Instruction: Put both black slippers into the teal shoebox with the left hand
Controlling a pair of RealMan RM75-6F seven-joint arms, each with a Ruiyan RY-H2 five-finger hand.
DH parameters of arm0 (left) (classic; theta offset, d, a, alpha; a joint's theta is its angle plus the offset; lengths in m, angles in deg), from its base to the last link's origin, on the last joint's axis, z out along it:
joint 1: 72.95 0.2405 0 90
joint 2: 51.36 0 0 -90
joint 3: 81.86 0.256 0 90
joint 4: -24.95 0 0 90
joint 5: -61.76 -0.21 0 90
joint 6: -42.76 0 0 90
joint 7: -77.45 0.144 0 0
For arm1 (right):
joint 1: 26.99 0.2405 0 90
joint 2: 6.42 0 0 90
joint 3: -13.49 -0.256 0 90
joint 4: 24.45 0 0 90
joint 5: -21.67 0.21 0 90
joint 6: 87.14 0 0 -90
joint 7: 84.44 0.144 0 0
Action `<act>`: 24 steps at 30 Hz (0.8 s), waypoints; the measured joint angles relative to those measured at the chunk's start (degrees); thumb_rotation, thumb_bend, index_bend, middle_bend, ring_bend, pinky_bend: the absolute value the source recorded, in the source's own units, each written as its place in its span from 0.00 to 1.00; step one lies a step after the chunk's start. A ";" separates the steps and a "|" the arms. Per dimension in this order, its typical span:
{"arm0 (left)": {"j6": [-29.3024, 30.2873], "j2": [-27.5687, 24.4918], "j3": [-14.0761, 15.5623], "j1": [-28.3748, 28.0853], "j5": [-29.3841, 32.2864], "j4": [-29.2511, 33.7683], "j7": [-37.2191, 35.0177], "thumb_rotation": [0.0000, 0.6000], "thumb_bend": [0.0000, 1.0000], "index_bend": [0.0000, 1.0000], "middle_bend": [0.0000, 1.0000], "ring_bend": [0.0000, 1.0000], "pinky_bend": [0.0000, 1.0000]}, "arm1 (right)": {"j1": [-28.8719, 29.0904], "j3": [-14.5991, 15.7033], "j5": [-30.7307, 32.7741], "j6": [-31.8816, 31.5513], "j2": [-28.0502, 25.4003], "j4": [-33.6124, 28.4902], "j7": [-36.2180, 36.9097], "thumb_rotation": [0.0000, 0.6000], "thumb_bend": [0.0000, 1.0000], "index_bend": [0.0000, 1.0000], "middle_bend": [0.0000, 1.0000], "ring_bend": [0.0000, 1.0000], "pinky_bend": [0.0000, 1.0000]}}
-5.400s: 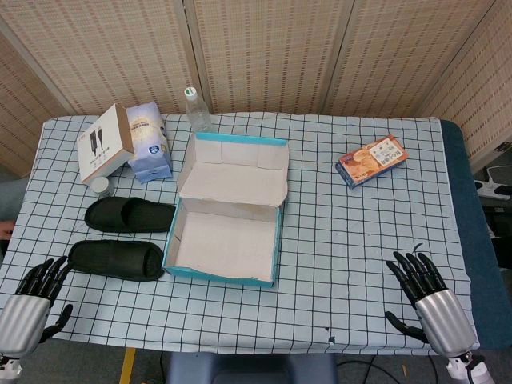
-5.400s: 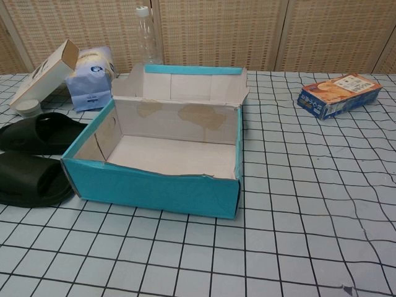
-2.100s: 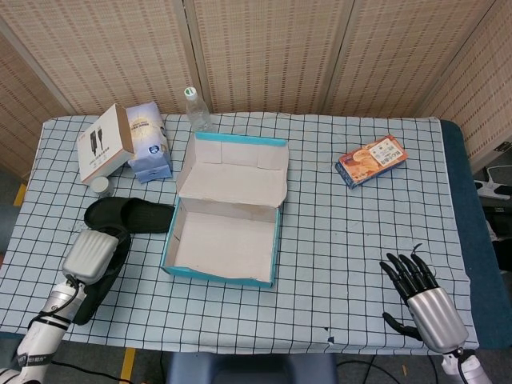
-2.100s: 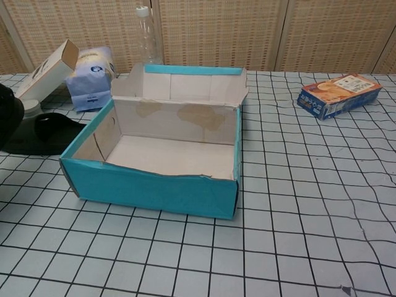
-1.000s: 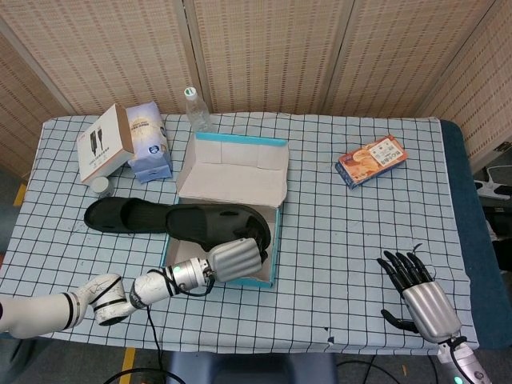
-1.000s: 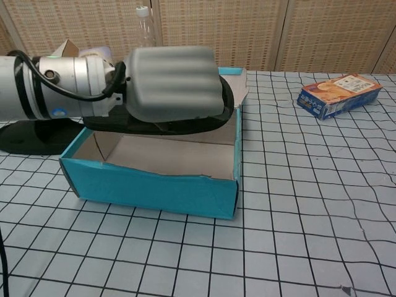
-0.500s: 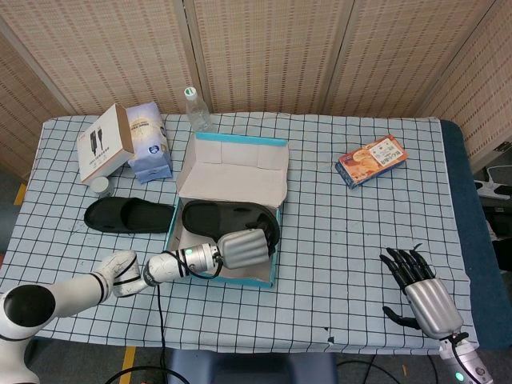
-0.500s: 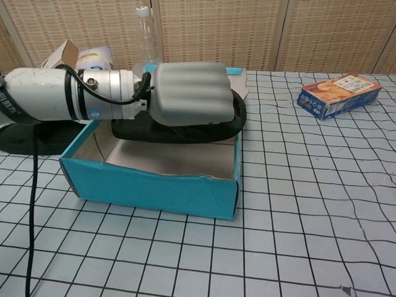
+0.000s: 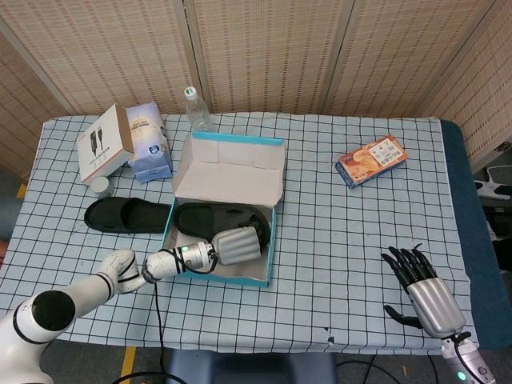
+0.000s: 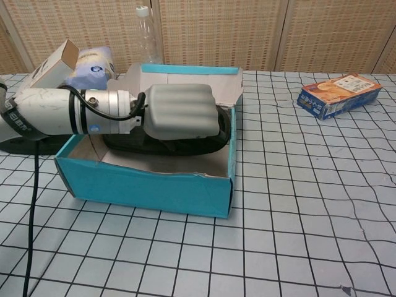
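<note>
The teal shoebox (image 9: 214,277) stands open mid-table, its front wall (image 10: 142,184) facing me. One black slipper (image 9: 210,219) lies low inside it. My left hand (image 9: 235,244) reaches in from the left and grips this slipper (image 10: 197,146) from above, its fingers curled over the right end. The chest view shows the same left hand (image 10: 179,111) down between the box walls. The second black slipper (image 9: 126,216) lies flat on the cloth left of the box. My right hand (image 9: 422,290) hovers at the front right edge, fingers spread, holding nothing.
Behind the box stand a clear bottle (image 9: 196,108), a blue tissue pack (image 9: 150,141) and a white carton (image 9: 104,144), with a small jar (image 9: 100,186) in front. An orange snack box (image 9: 372,160) lies at the back right.
My left hand has lowered the slipper from rim height down into the box. The box has shifted slightly left. The right hand has barely moved.
</note>
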 measured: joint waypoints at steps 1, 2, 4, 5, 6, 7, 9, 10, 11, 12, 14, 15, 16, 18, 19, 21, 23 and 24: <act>0.49 0.37 0.17 0.22 0.10 -0.73 0.12 1.00 0.64 0.49 0.66 0.52 0.54 | -0.03 0.08 -0.12 -0.06 -0.01 -0.04 -0.01 0.87 0.15 0.00 0.00 0.00 0.00; 0.93 0.63 0.26 0.38 0.16 -1.27 0.29 1.00 0.63 0.46 0.62 0.50 0.53 | -0.06 0.15 -0.24 -0.14 -0.04 -0.06 0.00 0.87 0.15 0.00 0.00 0.00 0.00; 1.82 1.14 0.50 0.81 0.51 -2.22 0.26 1.00 0.58 0.36 0.51 0.45 0.48 | -0.16 0.22 -0.38 -0.42 -0.08 -0.09 -0.01 0.87 0.15 0.00 0.00 0.00 0.00; 2.15 1.18 0.57 0.91 0.60 -2.38 0.14 1.00 0.57 0.33 0.47 0.43 0.47 | -0.20 0.24 -0.41 -0.51 -0.11 -0.11 0.00 0.87 0.15 0.00 0.00 0.00 0.00; 2.54 1.18 0.63 0.97 0.61 -2.45 0.08 1.00 0.55 0.28 0.40 0.39 0.45 | -0.22 0.25 -0.41 -0.55 -0.13 -0.11 0.05 0.87 0.15 0.00 0.00 0.00 0.00; 3.14 1.14 0.67 1.04 0.63 -2.44 -0.12 1.00 0.53 0.23 0.32 0.34 0.43 | -0.21 0.27 -0.42 -0.51 -0.12 -0.08 0.03 0.87 0.15 0.00 0.00 0.00 0.00; 4.24 1.00 0.62 1.18 0.78 -2.25 -0.84 1.00 0.52 0.18 0.25 0.29 0.41 | -0.12 0.32 -0.46 -0.32 -0.09 -0.06 0.03 0.87 0.15 0.00 0.00 0.00 0.00; 5.06 0.82 0.47 1.31 1.02 -1.93 -1.20 1.00 0.50 0.16 0.23 0.26 0.40 | -0.06 0.38 -0.50 -0.18 -0.05 -0.05 -0.01 0.87 0.15 0.00 0.00 0.00 0.00; 5.60 0.64 0.31 1.41 1.22 -1.55 -1.33 1.00 0.49 0.15 0.23 0.25 0.39 | -0.01 0.42 -0.56 -0.07 -0.03 -0.06 -0.05 0.87 0.15 0.00 0.00 0.00 0.00; 6.04 0.40 0.14 1.51 1.44 -1.09 -1.36 1.00 0.49 0.14 0.22 0.24 0.38 | 0.04 0.47 -0.64 -0.03 -0.01 -0.09 -0.06 0.87 0.15 0.00 0.00 0.00 0.00; 6.66 -0.27 -0.29 1.81 2.03 0.11 -1.13 1.00 0.48 0.13 0.21 0.22 0.37 | 0.05 0.52 -0.75 -0.05 0.02 -0.11 -0.14 0.87 0.15 0.00 0.00 0.00 0.00; 6.86 -0.57 -0.48 1.99 2.35 0.68 -1.02 1.00 0.48 0.12 0.21 0.21 0.36 | 0.04 0.56 -0.81 -0.08 0.02 -0.12 -0.15 0.87 0.15 0.00 0.00 0.00 0.00; 7.07 -0.97 -0.70 2.27 2.83 1.50 -0.97 1.00 0.48 0.11 0.21 0.20 0.36 | 0.02 0.63 -0.92 -0.14 0.02 -0.14 -0.18 0.87 0.15 0.00 0.00 0.00 0.00; 7.39 -1.64 -1.02 2.77 3.62 2.85 -1.07 1.00 0.48 0.10 0.20 0.19 0.34 | -0.02 0.73 -1.11 -0.21 0.03 -0.19 -0.28 0.87 0.15 0.00 0.00 0.00 0.00; 7.62 -2.18 -1.21 3.20 4.21 3.70 -1.18 1.00 0.48 0.10 0.20 0.17 0.33 | -0.05 0.81 -1.27 -0.28 0.03 -0.21 -0.31 0.87 0.15 0.00 0.00 0.00 0.00; 7.96 -3.01 -1.50 3.93 5.08 4.73 -1.40 1.00 0.48 0.10 0.20 0.15 0.31 | -0.10 0.91 -1.48 -0.42 0.04 -0.25 -0.39 0.87 0.15 0.00 0.00 0.00 0.00; 8.46 -3.58 -1.92 4.68 6.03 5.92 -1.93 1.00 0.48 0.10 0.19 0.14 0.29 | -0.17 1.04 -1.72 -0.58 0.02 -0.28 -0.39 0.87 0.15 0.00 0.00 0.00 0.00; 8.71 -3.83 -2.16 4.94 6.48 6.55 -2.19 1.00 0.48 0.10 0.19 0.13 0.29 | -0.17 1.07 -1.77 -0.60 0.02 -0.27 -0.37 0.87 0.15 0.00 0.00 0.00 0.00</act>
